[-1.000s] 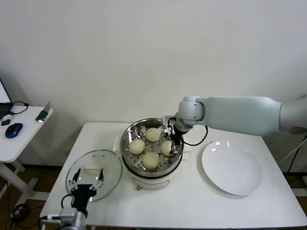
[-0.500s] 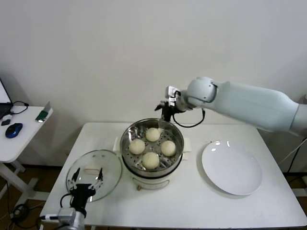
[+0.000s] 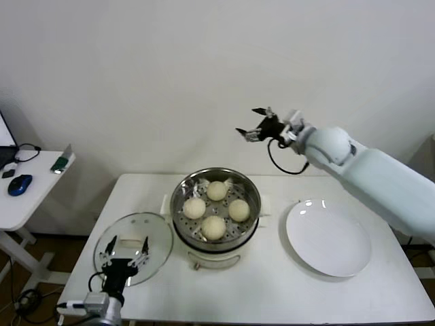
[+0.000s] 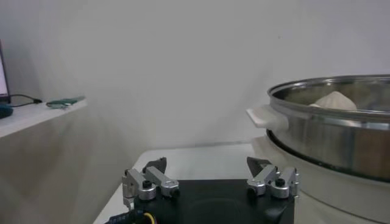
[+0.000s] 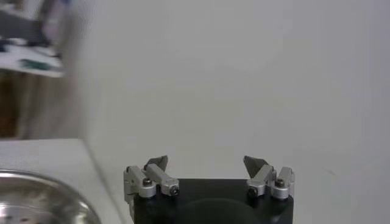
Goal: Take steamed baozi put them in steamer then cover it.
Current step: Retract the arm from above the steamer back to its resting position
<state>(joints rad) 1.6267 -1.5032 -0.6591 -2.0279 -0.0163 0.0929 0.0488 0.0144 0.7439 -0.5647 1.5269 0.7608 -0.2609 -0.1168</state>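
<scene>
Head view shows the steamer point(image 3: 215, 210) at the middle of the tabletop point(image 3: 272, 285), and every place below is given from it. All four steamed baozi point(image 3: 215, 209) sit inside on the perforated tray, so the loading looks finished and covering is what remains.

The cover point(image 3: 134, 247) lies flat on the tabletop just beside the steamer on the robot's left, its rim close to the pot's base. Its cream handle point(image 3: 133, 242) sits at the centre with its long axis running roughly across the view, side to side.

The left end effector point(image 3: 124, 255) hovers over the near part of the cover, a little nearer the robot than the handle, with fingers spread and nothing between them. The left wrist view confirms the gap between its fingers point(image 4: 149, 182) and shows the steamer wall close by on one side. The handle therefore lies just ahead of this end effector, away from the robot, and the left arm is by far the nearer one.

The right end effector point(image 3: 262, 126) is raised well above and behind the steamer, toward the wall, fingers spread and empty. A white plate point(image 3: 328, 239) rests on the steamer's right, bare.

I judge the next move belongs to the left arm: forward, down, and closing along the handle's length.
</scene>
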